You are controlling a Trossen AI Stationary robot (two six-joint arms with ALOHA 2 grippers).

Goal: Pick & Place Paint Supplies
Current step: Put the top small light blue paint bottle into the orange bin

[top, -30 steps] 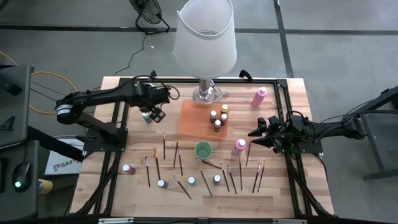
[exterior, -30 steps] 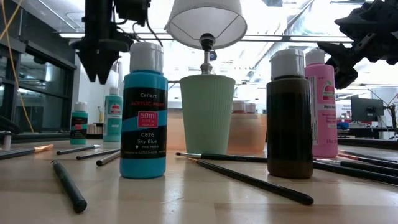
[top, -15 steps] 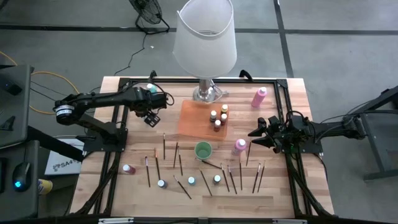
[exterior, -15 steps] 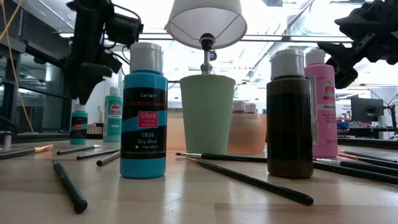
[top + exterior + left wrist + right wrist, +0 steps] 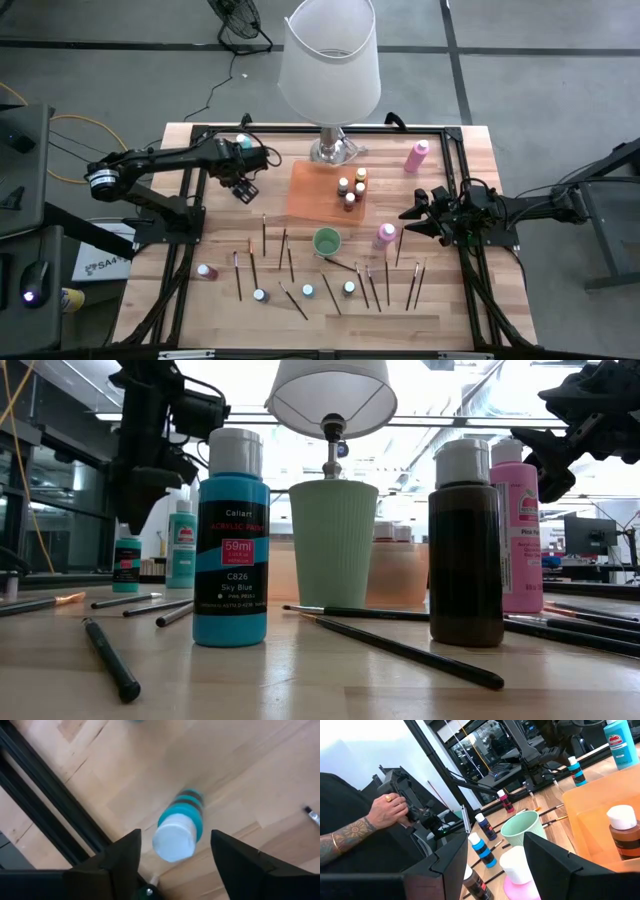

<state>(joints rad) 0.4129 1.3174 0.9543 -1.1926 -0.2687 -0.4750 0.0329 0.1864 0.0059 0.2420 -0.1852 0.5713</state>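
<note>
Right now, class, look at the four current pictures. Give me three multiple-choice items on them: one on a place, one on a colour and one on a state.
1. Relative to the orange tray, the green cup stands
A. inside it
B. outside it, on the wood
C. upside down on it

2. The cap of the teal bottle under the left gripper is
A. black
B. red
C. white

3. The left gripper's jaws are
A. open, one finger on each side of the bottle
B. shut with nothing between them
C. shut on a brush

Answers:
1 B: the high view shows wood between the cup and the tray.
2 C: the left wrist view shows a white cap.
3 A: gaps show on both sides of the cap.
</note>
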